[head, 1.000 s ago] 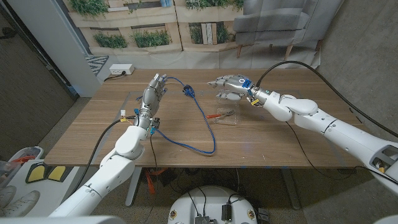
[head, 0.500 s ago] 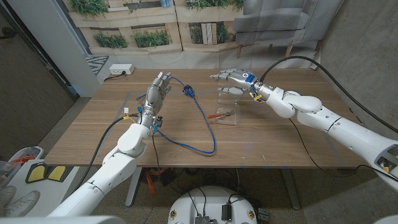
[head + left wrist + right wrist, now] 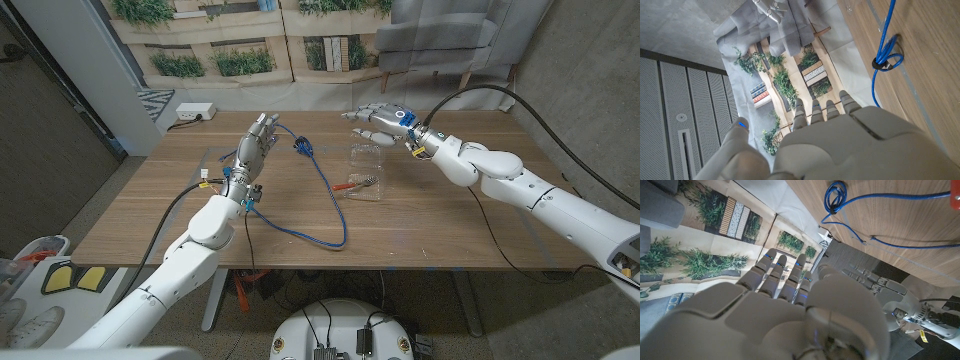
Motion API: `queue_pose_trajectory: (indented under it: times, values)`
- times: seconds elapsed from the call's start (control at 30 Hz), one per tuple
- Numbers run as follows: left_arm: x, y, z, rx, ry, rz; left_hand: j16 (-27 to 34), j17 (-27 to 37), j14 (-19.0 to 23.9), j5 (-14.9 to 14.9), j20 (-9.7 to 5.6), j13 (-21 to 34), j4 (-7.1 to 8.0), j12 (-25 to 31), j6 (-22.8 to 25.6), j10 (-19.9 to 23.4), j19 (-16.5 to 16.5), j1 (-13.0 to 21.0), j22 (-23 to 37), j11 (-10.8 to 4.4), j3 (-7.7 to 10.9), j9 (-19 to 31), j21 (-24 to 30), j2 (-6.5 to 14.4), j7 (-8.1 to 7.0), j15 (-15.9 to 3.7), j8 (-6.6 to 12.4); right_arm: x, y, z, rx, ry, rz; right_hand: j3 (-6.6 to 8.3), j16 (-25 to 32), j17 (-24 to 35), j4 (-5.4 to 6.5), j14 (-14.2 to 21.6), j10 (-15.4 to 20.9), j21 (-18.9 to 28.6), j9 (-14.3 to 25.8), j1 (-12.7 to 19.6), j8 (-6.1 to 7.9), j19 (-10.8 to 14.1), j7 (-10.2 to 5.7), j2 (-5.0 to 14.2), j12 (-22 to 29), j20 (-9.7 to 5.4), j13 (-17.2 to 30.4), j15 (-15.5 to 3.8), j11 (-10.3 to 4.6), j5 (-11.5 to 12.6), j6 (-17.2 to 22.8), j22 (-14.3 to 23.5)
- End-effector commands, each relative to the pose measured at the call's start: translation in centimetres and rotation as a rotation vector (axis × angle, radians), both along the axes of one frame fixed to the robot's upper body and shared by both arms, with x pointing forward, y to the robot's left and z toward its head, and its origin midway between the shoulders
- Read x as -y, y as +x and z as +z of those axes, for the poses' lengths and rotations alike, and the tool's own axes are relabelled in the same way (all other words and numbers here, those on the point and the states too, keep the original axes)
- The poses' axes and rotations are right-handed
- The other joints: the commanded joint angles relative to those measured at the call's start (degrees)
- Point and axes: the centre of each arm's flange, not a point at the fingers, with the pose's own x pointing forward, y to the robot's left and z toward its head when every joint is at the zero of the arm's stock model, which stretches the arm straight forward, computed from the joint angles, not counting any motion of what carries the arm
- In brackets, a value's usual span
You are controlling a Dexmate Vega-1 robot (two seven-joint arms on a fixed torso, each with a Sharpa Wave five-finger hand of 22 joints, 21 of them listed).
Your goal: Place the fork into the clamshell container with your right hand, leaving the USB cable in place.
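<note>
Right hand (image 3: 380, 120) now higher, farther back from clamshell container (image 3: 366, 172).

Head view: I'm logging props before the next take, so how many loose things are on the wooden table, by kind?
Blue USB cable: 1
Clear plastic clamshell container: 1
Fork with an orange-red handle, lying in the container: 1
Total: 3

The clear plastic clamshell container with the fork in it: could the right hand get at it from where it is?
Probably yes. The right hand hovers empty just beyond the clear plastic clamshell container, whose lid stands open; the blue USB cable lies beside it, not across.
</note>
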Motion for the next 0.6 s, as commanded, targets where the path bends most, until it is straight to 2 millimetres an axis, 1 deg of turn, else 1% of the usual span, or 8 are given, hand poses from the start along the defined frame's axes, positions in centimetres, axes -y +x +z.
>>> queue_pose_trajectory:
  times: [0.03,0.13,0.2,0.23,0.43,0.6]
  values:
    - [-0.42,0.97,-0.15,-0.013,0.035,-0.035,0.0,0.1,-1.0,-0.1,-0.29,0.2,-0.12,0.5,0.3,0.7,0.0,-0.1,0.1,-0.04,0.15,0.2,0.1,0.0,0.18,-0.09,0.10,0.07,-0.07,0.62,0.025,0.020,-0.037,0.96,-0.1,0.1,1.01,-0.4,0.3,0.2,0.2,-1.5,0.12,-0.2,-0.45,-0.38,-0.4,-0.06,0.2,-9.66,-0.23,0.1,0.2,0.2]
    - [-0.32,0.99,0.03,-0.007,0.056,-0.041,0.0,0.1,-1.0,-0.1,-0.28,0.2,-0.13,0.5,0.2,0.7,-0.1,-0.1,0.1,0.00,0.15,0.2,0.1,0.0,0.19,-0.08,0.08,0.08,-0.13,0.57,0.033,0.033,-0.045,1.27,-0.3,0.0,2.05,-1.0,0.4,-0.3,0.2,-3.2,0.08,-1.8,-0.38,-0.83,-0.8,0.47,0.2,-9.51,-0.20,-0.3,0.2,0.2]
    - [-0.31,0.98,0.09,-0.007,0.049,-0.049,0.0,0.1,-1.0,-0.1,-0.31,0.2,-0.13,0.5,0.2,0.7,0.0,-0.1,0.1,0.04,0.15,0.2,0.1,0.0,0.22,-0.07,0.08,0.07,-0.15,0.55,0.037,0.042,-0.047,1.38,-0.3,0.0,2.54,-1.2,0.2,-0.4,0.2,-4.1,0.04,-2.3,-0.66,-0.88,-1.2,0.05,0.2,-9.54,-0.49,-0.5,0.2,0.2]
    - [-0.33,0.96,0.13,-0.007,0.049,-0.051,0.0,0.1,-1.0,-0.1,-0.30,0.2,-0.13,0.5,0.2,0.7,-0.1,-0.1,0.1,0.03,0.14,0.2,0.1,0.0,0.20,-0.06,0.09,0.04,-0.15,0.55,0.040,0.044,-0.047,1.41,-0.3,0.0,2.83,-1.3,0.3,-0.3,0.2,-4.8,0.04,-2.4,-0.68,-0.93,-1.3,0.13,0.2,-9.54,-0.43,-0.6,0.3,0.2]
    - [-0.34,1.06,0.25,-0.018,0.061,-0.059,0.0,0.1,-1.0,-0.1,-0.36,0.2,-0.14,0.6,0.2,0.7,0.0,-0.1,0.1,-0.04,0.14,0.2,0.2,0.0,0.19,-0.03,0.09,-0.23,0.04,0.72,0.035,0.046,-0.052,1.40,-0.4,-0.1,3.23,-1.6,0.4,-0.2,0.1,-6.2,0.09,-2.5,-0.65,-1.22,-1.6,0.23,0.2,-9.40,-0.29,-1.0,0.5,0.1]
    - [-0.16,1.80,0.23,-0.028,0.054,-0.070,0.1,0.1,-1.0,-0.1,-0.34,0.2,-0.15,0.7,0.3,0.9,-0.1,-0.1,0.1,-0.02,0.13,0.2,0.2,0.0,0.19,-0.07,0.10,-0.14,0.41,0.82,0.025,0.038,-0.060,1.13,-0.3,-0.1,3.45,-1.7,0.4,-0.1,0.1,-7.5,0.07,-2.5,-0.44,-1.59,-1.9,0.45,0.3,-9.26,-0.09,-1.4,0.5,0.1]
